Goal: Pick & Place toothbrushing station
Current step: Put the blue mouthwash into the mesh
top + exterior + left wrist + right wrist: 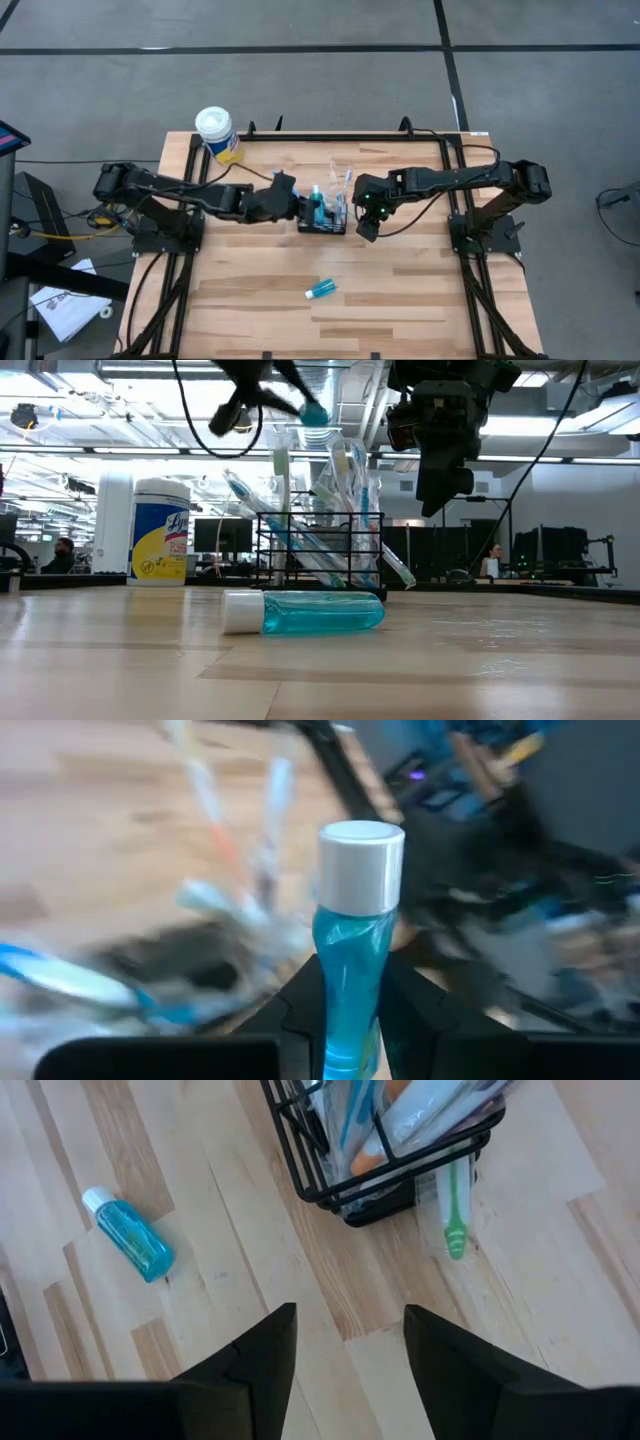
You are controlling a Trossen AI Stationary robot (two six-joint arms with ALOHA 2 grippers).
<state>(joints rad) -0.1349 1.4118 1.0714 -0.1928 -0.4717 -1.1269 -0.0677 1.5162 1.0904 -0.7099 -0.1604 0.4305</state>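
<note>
The toothbrushing station is a small black wire basket (322, 214) standing at mid-table, with several toothbrushes leaning in it (320, 550). A green toothbrush (455, 1222) pokes out through its wire side. My left gripper (298, 207) hovers at the basket's left side, shut on a teal tube with a white cap (355, 910). A second teal tube (320, 290) lies on its side near the front edge (305, 612). My right gripper (368, 222) hangs open just right of the basket, with nothing between its fingers (345, 1350). My left gripper pinches the teal tube's lower body (350, 1020) between its two fingers (300, 1015), with the white cap (360, 865) pointing away from the gripper. The fingers come from the table's left, slanting slightly down. The tube is lifted clear, above the basket's top (313, 412).
A round white-lidded canister with a yellow label (217, 134) stands at the table's far left corner. Black frame rails run along the table's left and right edges (455, 190). Bare wood lies in front of the basket around the loose tube.
</note>
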